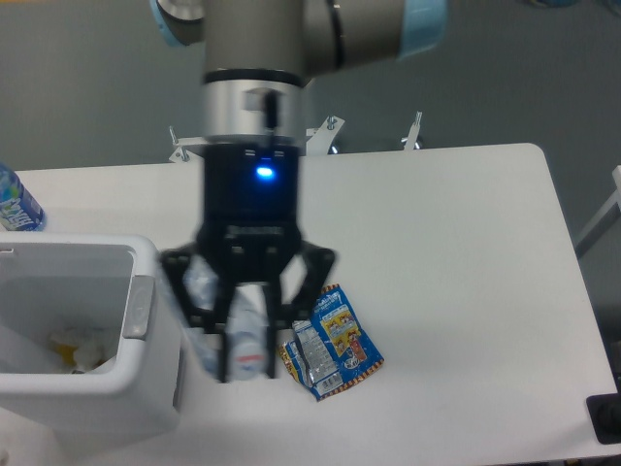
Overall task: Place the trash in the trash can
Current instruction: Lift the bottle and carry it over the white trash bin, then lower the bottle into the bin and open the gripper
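Carrying the crushed bottle [243, 330] tilted over in our closed gripper [247, 364], we hung just right of the trash can [146, 291] — wrapper [335, 342] left on the counter [466, 252].

Robotics lab or test cell indicated — industrial arm [291, 29] mounted on metal pedestal bolted behind plain white table [466, 252]. Bare grey floor seen around table, no furnishings of home or office. Staged props laid out — white bin [146, 388], snack wrapper [335, 340], labelled bottle [15, 199].
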Robot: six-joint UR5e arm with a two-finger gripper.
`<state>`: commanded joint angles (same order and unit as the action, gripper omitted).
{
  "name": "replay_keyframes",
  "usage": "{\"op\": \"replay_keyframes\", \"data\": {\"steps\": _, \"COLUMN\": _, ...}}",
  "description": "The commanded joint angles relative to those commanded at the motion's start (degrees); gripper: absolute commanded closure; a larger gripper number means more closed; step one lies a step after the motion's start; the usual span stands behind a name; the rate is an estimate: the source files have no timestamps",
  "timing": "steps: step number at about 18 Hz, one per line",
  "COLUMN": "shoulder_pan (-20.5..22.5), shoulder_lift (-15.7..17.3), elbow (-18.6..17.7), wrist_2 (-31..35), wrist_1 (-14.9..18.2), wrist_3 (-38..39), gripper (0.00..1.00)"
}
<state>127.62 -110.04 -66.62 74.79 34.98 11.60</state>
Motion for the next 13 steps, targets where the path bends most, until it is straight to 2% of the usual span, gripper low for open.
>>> {"op": "replay_keyframes", "data": {"steps": 4, "shoulder_pan": -2.55, "shoulder_lift": -0.26, "elbow": 0.0, "wrist_2": 0.0, "wrist_1": -0.09, "wrist_3": -0.52, "gripper": 0.62}}
{"op": "replay_keyframes", "data": {"steps": 9, "shoulder_pan": -6.42, "shoulder_lift": -2.46, "elbow": 0.09, "wrist_2": 0.0, "wrist_1": -0.96, "wrist_3": -3.86, "gripper": 0.62}}
{"op": "replay_keyframes", "data": {"steps": 10, "shoulder_pan": -6.6, "shoulder_lift": -2.63, "elbow": 0.0, "wrist_2": 0.0, "wrist_1": -1.23, "wrist_3": -3.95, "gripper": 0.61}}
{"op": "replay_keyframes", "data": {"steps": 11, "shoulder_pan": -6.86, "shoulder_lift": -2.9, "elbow": -0.09, "wrist_2": -0.09, "wrist_1": -1.32, "wrist_3": -4.04, "gripper": 0.55}}
{"op": "replay_keyframes", "data": {"steps": 13, "shoulder_pan": -9.22, "shoulder_lift": -4.04, "elbow": -0.35, "wrist_2": 0.0, "wrist_1": -1.32, "wrist_3": -5.0, "gripper": 0.54}}
